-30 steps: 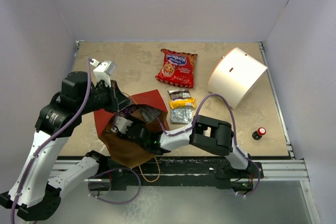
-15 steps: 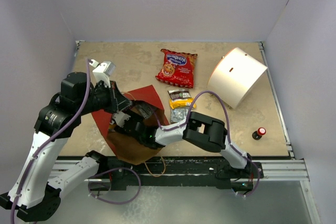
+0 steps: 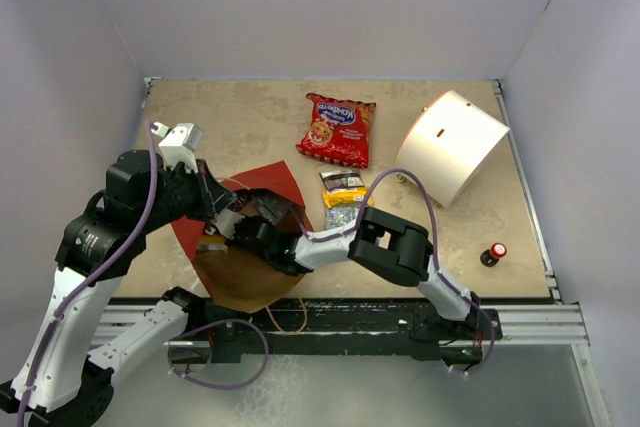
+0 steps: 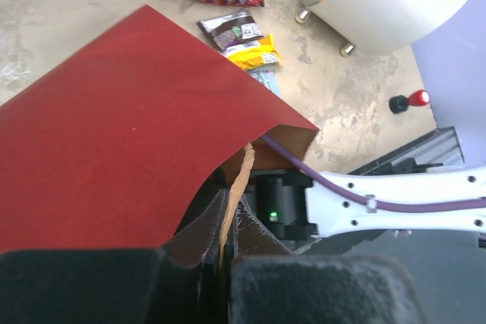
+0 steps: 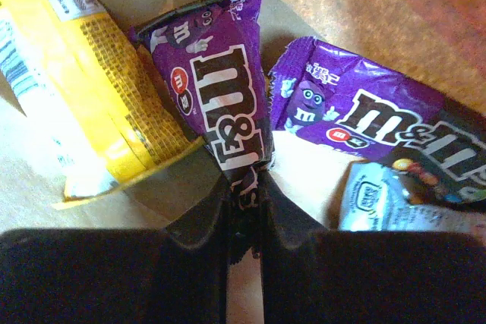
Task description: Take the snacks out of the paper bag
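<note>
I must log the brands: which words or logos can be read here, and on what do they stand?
"m&m": purple packet pinched in the right gripper.
"m&m": second purple packet beside it, partly covered.
Yellow packet: print too small to read.
Red cookie bag: blue logo too blurred.
Paper bag in the left gripper: no print visible.

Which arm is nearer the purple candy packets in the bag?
Right. The right pincer is shut on one purple packet inside the paper bag; the left pincer clamps the bag's cord handle outside.

White cylinder (image 3: pixel 452 144); red-capped black object (image 3: pixel 492 254)
</note>
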Action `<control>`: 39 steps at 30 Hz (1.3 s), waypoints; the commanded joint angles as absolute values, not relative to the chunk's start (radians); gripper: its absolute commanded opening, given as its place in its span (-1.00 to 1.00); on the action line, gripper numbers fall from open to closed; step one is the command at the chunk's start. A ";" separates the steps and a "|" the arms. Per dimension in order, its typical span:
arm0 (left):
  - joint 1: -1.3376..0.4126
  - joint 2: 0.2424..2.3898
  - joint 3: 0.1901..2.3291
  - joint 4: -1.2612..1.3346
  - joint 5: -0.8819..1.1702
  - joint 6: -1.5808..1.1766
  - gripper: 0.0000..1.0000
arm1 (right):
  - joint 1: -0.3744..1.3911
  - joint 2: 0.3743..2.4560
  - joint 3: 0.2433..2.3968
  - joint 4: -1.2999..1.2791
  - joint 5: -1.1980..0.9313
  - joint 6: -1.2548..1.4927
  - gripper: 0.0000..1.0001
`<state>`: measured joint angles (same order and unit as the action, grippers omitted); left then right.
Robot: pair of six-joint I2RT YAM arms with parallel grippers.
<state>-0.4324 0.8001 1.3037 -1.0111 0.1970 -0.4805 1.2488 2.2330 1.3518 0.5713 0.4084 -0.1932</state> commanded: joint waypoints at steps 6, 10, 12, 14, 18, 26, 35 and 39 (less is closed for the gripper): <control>-0.435 0.775 1.276 -0.956 0.082 -0.549 -1.00 | 1.243 1.981 1.239 0.578 0.314 -0.180 -0.78; -0.435 0.783 1.271 -0.928 0.085 -0.559 -1.00 | 1.246 1.903 1.201 0.524 0.292 -0.157 -0.82; -0.436 0.783 1.263 -0.907 0.087 -0.564 -1.00 | 1.246 1.862 1.174 0.511 0.261 -0.152 -0.83; -0.436 0.782 1.261 -0.891 0.077 -0.565 -1.00 | 1.248 1.813 1.137 0.502 0.219 -0.155 -0.84; -0.436 0.781 1.271 -0.871 0.054 -0.550 -1.00 | 1.252 1.665 1.024 0.485 0.137 -0.195 -0.85; -0.436 0.790 1.273 -0.820 0.032 -0.526 -1.00 | 1.256 1.370 0.921 0.277 -0.074 -0.368 -0.88; -0.436 0.830 1.330 -0.812 -0.074 -0.436 -1.00 | 1.235 1.050 1.015 0.022 0.209 -0.566 -0.91; -0.436 0.863 1.402 -0.835 -0.199 -0.354 -1.00 | 1.105 0.986 1.092 -0.035 0.273 -0.644 -0.90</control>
<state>-0.4343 0.8440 1.3083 -0.8783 -0.0608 -0.4530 1.2121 1.0473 0.9874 0.0223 0.1467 -0.5270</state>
